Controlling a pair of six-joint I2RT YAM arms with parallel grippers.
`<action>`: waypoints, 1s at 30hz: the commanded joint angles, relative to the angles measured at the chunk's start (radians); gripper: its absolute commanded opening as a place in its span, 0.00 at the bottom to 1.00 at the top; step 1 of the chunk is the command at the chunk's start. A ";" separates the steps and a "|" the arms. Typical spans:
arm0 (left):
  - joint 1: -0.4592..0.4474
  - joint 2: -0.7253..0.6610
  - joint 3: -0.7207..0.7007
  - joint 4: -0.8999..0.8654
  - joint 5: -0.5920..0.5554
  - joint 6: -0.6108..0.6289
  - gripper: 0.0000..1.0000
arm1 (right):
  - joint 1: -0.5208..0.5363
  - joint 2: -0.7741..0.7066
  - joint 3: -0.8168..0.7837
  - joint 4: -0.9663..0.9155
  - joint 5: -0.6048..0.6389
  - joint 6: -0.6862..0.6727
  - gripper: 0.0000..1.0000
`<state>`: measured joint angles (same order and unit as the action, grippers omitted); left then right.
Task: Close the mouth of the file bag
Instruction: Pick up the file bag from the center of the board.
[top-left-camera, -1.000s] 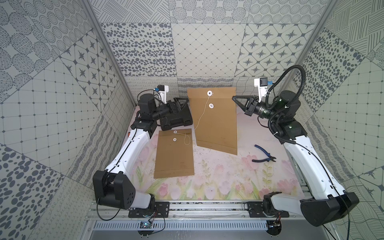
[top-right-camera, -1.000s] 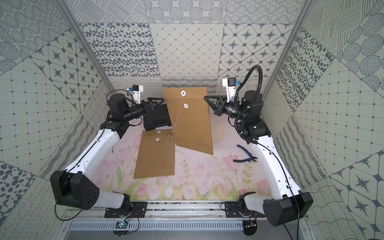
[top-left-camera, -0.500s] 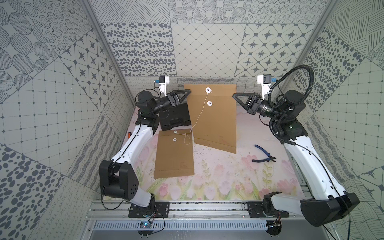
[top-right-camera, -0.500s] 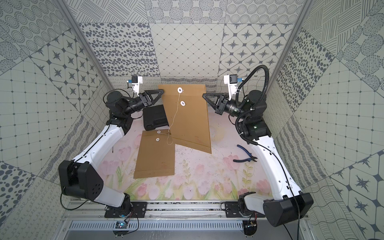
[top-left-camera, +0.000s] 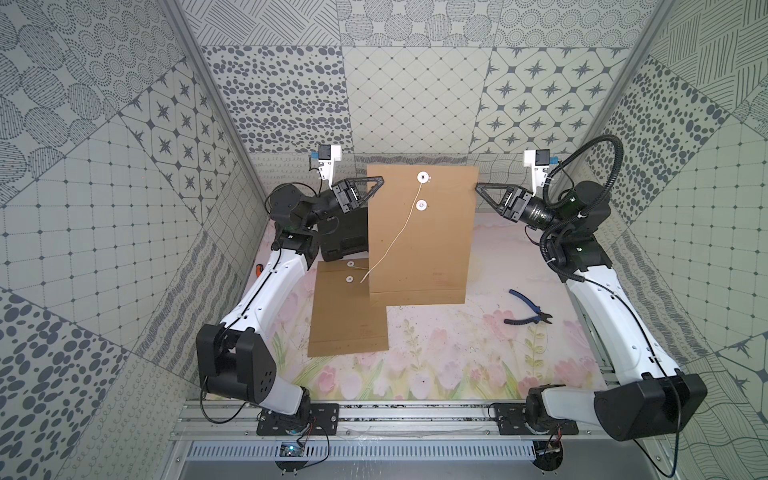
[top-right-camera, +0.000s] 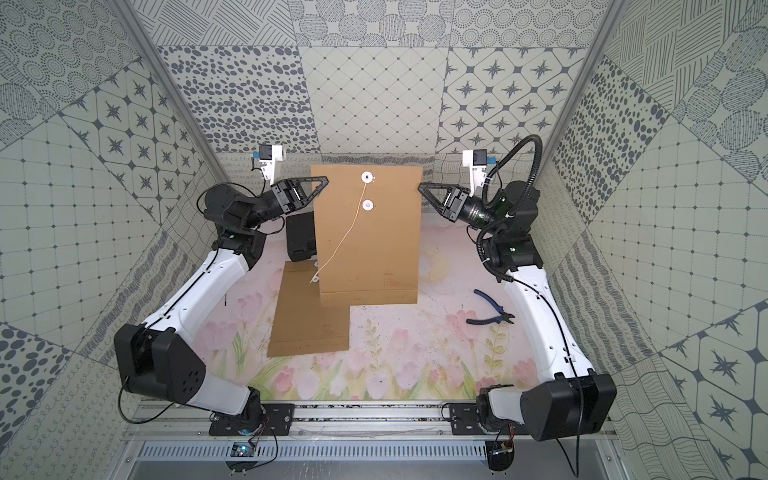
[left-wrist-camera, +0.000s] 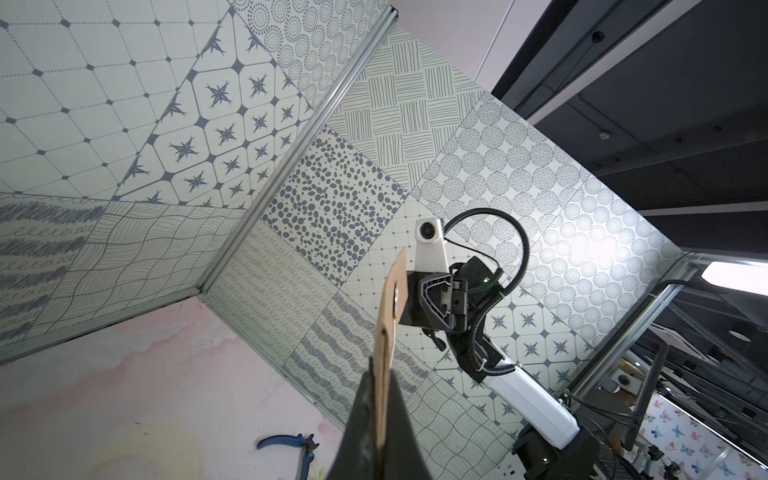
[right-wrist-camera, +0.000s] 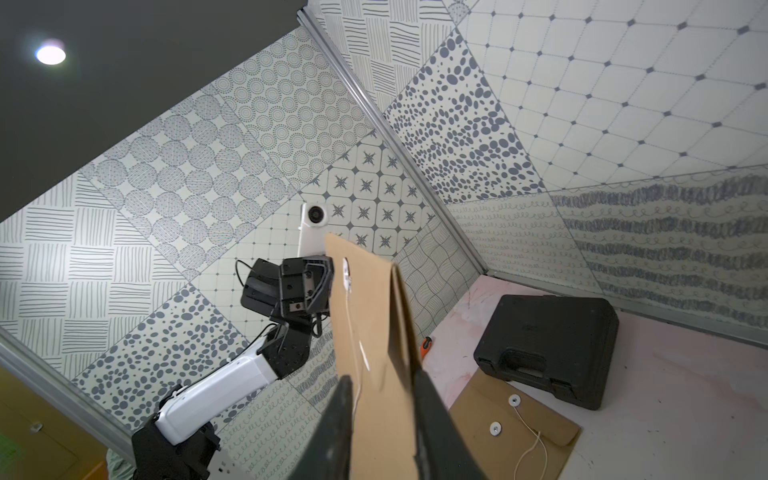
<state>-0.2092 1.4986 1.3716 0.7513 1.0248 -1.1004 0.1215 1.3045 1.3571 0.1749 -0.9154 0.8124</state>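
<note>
The brown file bag (top-left-camera: 419, 249) (top-right-camera: 368, 249) hangs upright over the back of the table. Its white string falls loose from the upper disc (top-left-camera: 422, 178) past the lower disc (top-left-camera: 421, 204). My left gripper (top-left-camera: 374, 183) (top-right-camera: 322, 180) (left-wrist-camera: 382, 399) is shut on the bag's top left corner, and the bag (left-wrist-camera: 388, 324) shows edge-on there. At the top right corner, my right gripper (top-left-camera: 478, 189) (top-right-camera: 420, 188) (right-wrist-camera: 384, 399) has its jaws apart, with the bag (right-wrist-camera: 370, 316) between them.
A second file bag (top-left-camera: 347, 316) (right-wrist-camera: 515, 419) lies flat on the floral table, partly under the hanging one. Behind it stands a black case (top-left-camera: 347, 237) (right-wrist-camera: 548, 345). Blue pliers (top-left-camera: 525, 311) (left-wrist-camera: 291, 446) lie at the right. Patterned walls close in on three sides.
My left gripper reached the bag's top left corner and shut on it. The right gripper's jaws parted. The bag swung from tilted to square and upright.
</note>
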 joint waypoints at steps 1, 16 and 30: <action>0.004 -0.019 0.043 0.057 0.003 -0.024 0.00 | -0.016 -0.045 -0.052 0.005 -0.003 -0.036 0.53; -0.002 0.048 0.158 0.115 0.063 -0.213 0.00 | 0.050 0.028 -0.123 -0.043 0.144 -0.357 0.87; -0.035 0.054 0.188 0.028 0.126 -0.129 0.00 | 0.098 0.151 -0.079 0.289 -0.159 -0.266 0.73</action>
<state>-0.2436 1.5505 1.5337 0.7635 1.1130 -1.2690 0.2146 1.4715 1.2751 0.2920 -0.9825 0.4789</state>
